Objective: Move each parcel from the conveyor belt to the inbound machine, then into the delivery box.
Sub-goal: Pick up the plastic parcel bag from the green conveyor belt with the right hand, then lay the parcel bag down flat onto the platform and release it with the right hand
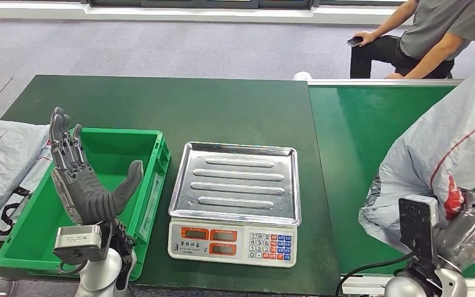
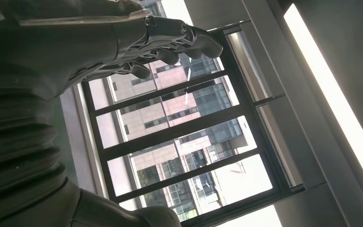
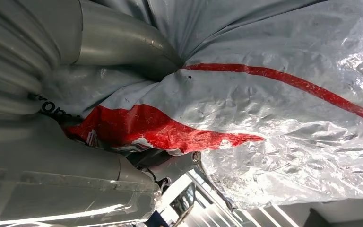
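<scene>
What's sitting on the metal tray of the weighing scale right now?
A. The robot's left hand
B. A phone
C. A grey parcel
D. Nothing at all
D. The scale has a bare steel tray; the grey parcel is held up over the conveyor belt by the right hand, and the left hand is raised, fingers apart, over the green box.

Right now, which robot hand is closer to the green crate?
Left. The left robot hand hovers open just above the green crate. The right robot hand is far across the scale, gripping the grey parcel over the conveyor belt.
</scene>
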